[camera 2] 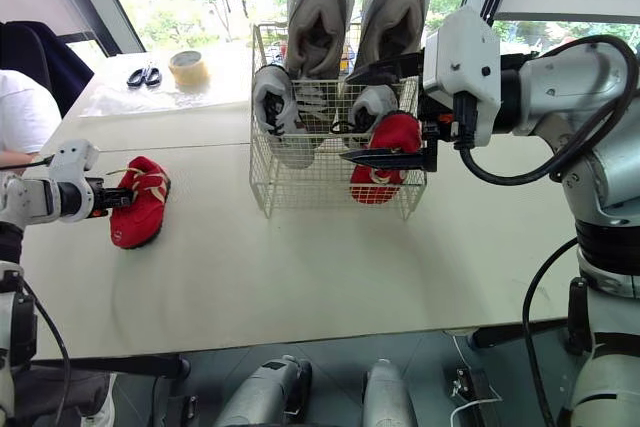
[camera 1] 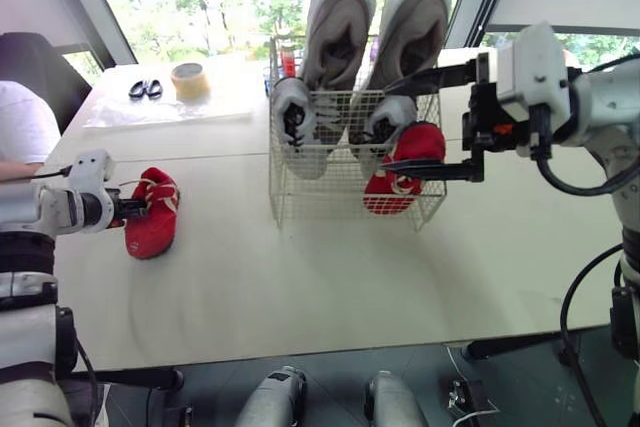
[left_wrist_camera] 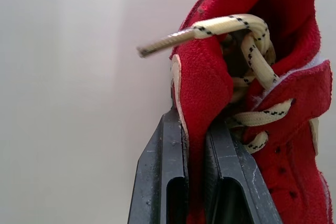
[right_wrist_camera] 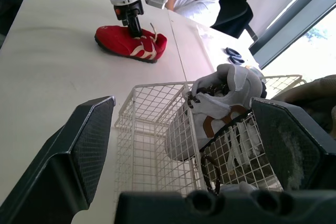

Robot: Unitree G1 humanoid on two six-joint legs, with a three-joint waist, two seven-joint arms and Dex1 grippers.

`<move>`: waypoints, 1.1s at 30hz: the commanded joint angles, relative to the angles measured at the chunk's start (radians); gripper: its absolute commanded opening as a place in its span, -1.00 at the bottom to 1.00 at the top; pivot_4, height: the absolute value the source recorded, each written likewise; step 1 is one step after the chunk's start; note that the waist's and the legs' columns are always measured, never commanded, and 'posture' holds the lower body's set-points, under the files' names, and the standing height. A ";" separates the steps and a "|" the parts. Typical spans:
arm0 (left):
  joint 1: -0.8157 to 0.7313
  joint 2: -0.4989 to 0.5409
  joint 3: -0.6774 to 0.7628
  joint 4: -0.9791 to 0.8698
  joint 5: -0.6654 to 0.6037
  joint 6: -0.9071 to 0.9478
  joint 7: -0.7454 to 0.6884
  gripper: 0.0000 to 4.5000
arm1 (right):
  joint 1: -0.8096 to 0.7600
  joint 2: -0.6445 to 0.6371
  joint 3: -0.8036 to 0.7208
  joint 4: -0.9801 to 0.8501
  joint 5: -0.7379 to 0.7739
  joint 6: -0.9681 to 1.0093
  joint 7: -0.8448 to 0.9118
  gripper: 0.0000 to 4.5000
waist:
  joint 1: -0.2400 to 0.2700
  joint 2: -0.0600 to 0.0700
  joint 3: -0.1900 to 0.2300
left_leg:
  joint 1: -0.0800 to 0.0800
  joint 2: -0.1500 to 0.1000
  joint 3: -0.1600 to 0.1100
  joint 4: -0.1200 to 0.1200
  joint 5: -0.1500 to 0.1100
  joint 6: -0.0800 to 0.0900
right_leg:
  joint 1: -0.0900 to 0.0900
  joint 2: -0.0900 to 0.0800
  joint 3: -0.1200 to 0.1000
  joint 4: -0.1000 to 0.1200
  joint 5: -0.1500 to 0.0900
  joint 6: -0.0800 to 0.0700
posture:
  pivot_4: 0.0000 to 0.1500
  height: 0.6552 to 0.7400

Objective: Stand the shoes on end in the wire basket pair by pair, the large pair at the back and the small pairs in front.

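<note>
So the left gripper pinched the edge of the red shoe to lift it, while the right gripper hung wide open by the wire basket.

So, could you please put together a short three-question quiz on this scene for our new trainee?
1. True or false: the left tool is shut on the red shoe that lies on the table.
2. How many shoes stand in the wire basket? A: three. B: five. C: six.
3. Fill in the missing word: the right tool, at the basket's right front corner, has its fingers ____.

Key: 1 true; 2 B; 3 open.
</note>
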 commanded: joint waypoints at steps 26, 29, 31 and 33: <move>0.218 -0.659 -0.081 -0.908 0.051 -0.931 0.303 -0.95 | -0.016 -0.021 -0.041 0.016 -0.041 -0.017 -0.024 1.00 | -0.004 -0.005 -0.001 | -0.007 0.000 0.003 0.003 0.003 -0.004 | -0.002 0.000 0.001 -0.001 0.002 -0.001 | 1.00 1.00; 0.275 -0.677 -0.128 -0.914 0.098 -1.019 0.288 -0.95 | -0.007 -0.027 -0.046 0.008 -0.038 -0.013 -0.027 1.00 | -0.003 -0.005 -0.001 | -0.007 0.000 0.003 0.003 0.003 -0.004 | -0.002 0.000 0.001 -0.001 0.002 -0.001 | 1.00 1.00; 0.320 -0.692 -0.162 -0.884 0.144 -1.111 0.275 -0.95 | -0.007 -0.026 -0.046 0.007 -0.035 -0.010 -0.032 1.00 | -0.003 -0.005 -0.001 | -0.007 0.000 0.003 0.003 0.003 -0.004 | -0.002 0.000 0.001 -0.002 0.002 -0.001 | 1.00 1.00; 0.360 -0.730 -0.180 -0.812 0.177 -1.229 0.275 -0.95 | -0.006 -0.024 -0.044 0.007 -0.036 -0.010 -0.036 1.00 | -0.001 -0.005 -0.001 | -0.007 0.000 0.003 0.003 0.003 -0.004 | -0.002 0.000 0.001 -0.001 0.002 -0.001 | 1.00 1.00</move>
